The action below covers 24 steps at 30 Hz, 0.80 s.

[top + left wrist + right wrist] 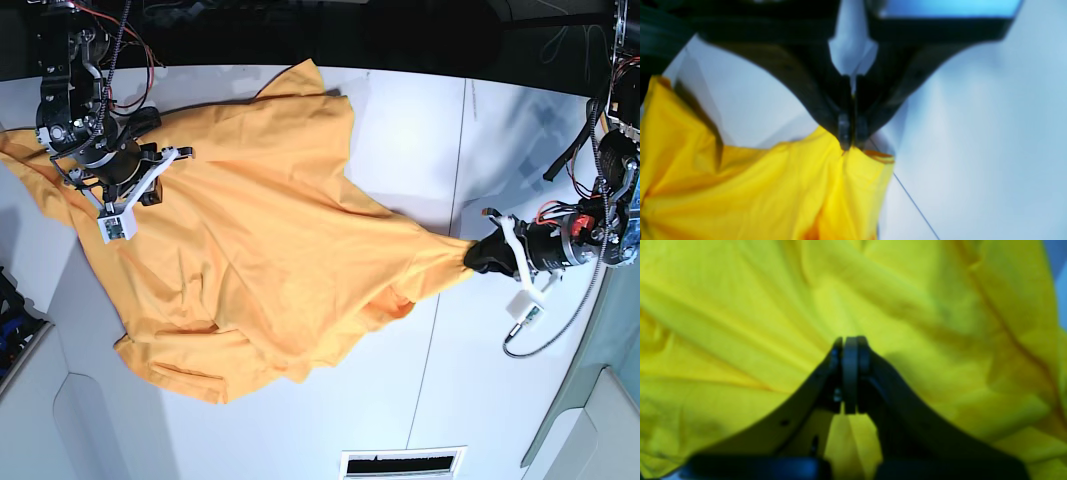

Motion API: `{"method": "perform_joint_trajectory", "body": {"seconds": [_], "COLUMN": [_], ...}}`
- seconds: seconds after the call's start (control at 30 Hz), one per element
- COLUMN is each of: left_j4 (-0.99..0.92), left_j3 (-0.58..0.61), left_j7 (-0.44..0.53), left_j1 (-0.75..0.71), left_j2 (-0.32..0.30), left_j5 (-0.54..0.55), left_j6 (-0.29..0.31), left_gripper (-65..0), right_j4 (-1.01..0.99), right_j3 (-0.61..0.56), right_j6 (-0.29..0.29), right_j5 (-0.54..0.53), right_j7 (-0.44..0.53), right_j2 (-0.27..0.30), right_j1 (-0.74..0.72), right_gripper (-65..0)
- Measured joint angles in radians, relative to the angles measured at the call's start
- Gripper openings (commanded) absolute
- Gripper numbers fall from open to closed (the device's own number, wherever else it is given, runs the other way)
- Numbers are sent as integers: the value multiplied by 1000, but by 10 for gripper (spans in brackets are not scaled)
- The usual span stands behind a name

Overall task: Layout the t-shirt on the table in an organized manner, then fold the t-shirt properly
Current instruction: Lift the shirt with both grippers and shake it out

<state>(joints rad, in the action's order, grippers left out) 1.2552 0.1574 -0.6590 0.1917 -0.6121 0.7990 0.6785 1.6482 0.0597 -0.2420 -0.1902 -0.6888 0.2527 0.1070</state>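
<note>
White table [400, 130] carries the rumpled orange t-shirt [250, 240], stretched lengthwise between the left gripper [850, 141], its jaws narrowly pinching one cloth tip near the table's edge, and the right gripper [850, 343], shut and empty above the opposite end

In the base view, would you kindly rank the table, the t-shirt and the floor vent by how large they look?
1. table
2. t-shirt
3. floor vent, by far the smallest, cut off by the frame's bottom edge
</note>
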Motion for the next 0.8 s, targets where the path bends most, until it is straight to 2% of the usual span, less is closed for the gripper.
{"method": "perform_joint_trajectory", "body": {"seconds": [0.03, 0.07, 0.1, 0.13, 0.23, 0.3, 0.37, 0.47, 0.57, 0.67, 0.73, 0.8], "left_j4": [0, 1, 1, 1, 0, 1, 9, 68, 159, 240, 258, 254], "left_j3": [-31, -64, -93, -119, -175, -177, -177, -161, -110, -34, 17, 63], "left_j7": [-12, -39, -71, -106, -228, -254, -291, -293, -296, -297, -294, -287], "left_j1": [0, 2, 3, 4, 1, 1, 0, -40, -106, -163, -187, -206], "left_j2": [0, -1, -1, -2, -3, -1, 14, 48, 95, 165, 216, 260], "left_j5": [42, 80, 118, 163, 309, 394, 412, 423, 420, 405, 378, 319], "left_j6": [0, 6, 7, 7, 7, 8, 7, 6, 7, 7, 11, 11], "left_gripper": [-419, -360, -343, -344, -344, -344, -345, -347, -411, -490, -511, -520], "right_j4": [-1, -1, -1, -2, -27, -78, -156, -311, -478, -622, -694, -751], "right_j3": [0, 0, 0, 0, 0, 0, 0, 0, 1, 2, 2, 2], "right_j6": [3, 7, 17, 31, 86, 124, 129, 130, 115, 47, 18, -27], "right_j5": [10, 16, 27, 39, 70, 68, 68, 63, 53, 52, 51, 55], "right_j7": [-1, -1, -1, 0, 0, 12, 48, 98, 144, 173, 186, 192], "right_j2": [0, 0, 0, -1, 0, 0, 0, -1, 0, 1, -1, 0], "right_j1": [-7, -18, -30, -47, -111, -169, -227, -331, -438, -525, -561, -578], "right_gripper": [-650, -650, -650, -645, -502, -424, -408, -410, -419, -533, -631, -650]}}
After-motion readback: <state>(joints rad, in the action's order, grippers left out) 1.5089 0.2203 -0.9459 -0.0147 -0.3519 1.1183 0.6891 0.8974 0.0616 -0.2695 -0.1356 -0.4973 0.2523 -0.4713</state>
